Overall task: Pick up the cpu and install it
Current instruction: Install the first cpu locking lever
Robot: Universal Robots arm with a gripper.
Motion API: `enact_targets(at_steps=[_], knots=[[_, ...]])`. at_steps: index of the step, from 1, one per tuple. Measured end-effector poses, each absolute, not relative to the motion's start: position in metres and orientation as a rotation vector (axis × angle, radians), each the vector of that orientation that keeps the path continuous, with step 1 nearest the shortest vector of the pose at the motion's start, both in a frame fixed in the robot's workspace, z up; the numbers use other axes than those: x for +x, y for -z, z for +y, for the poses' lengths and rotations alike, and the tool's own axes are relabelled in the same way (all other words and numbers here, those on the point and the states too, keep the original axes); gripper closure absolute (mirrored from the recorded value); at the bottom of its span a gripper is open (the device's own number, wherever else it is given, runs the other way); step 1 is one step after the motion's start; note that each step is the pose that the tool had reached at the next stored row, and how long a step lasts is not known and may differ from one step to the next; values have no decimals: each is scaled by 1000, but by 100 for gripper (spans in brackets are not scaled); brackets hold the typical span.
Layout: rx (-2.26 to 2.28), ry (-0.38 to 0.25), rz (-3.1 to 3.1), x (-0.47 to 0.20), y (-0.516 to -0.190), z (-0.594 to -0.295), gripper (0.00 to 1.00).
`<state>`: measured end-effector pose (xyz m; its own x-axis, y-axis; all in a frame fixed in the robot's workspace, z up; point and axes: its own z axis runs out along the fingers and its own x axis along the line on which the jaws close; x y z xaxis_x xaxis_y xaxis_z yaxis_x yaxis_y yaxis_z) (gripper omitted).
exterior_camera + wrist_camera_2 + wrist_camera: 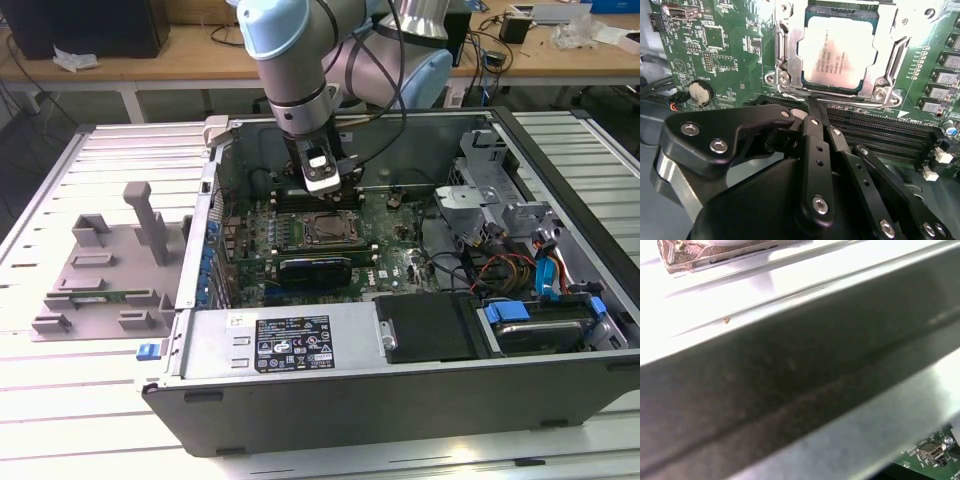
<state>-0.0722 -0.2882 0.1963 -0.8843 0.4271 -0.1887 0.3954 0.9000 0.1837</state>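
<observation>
The cpu [837, 54], a flat square chip with a silver-grey top, lies inside the metal socket frame [786, 55] on the green motherboard [725, 55]. In the exterior view the cpu [325, 231] sits mid-board in the open computer case [400, 390]. My gripper [809, 106] hangs just beside the socket, over the black memory slots [880, 134]. Its black fingers [815, 145] are pressed together with nothing between them. In the exterior view my gripper [332, 194] stands just behind the socket, pointing down.
A long black expansion card [313, 268] lies in front of the socket. A drive cage and coloured cables [510, 262] fill the case at the exterior view's right. A grey fixture [105, 270] stands outside the case. The case wall [790, 375] is close in the first wrist view.
</observation>
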Motion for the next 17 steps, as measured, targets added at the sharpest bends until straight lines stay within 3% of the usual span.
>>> enact_targets(at_steps=[8, 14, 17], knots=[[622, -199, 2840, -72, -227, -288, 89], [623, -197, 2841, -72, -228, -294, 89], [619, -161, 2844, -72, -228, -299, 89]])
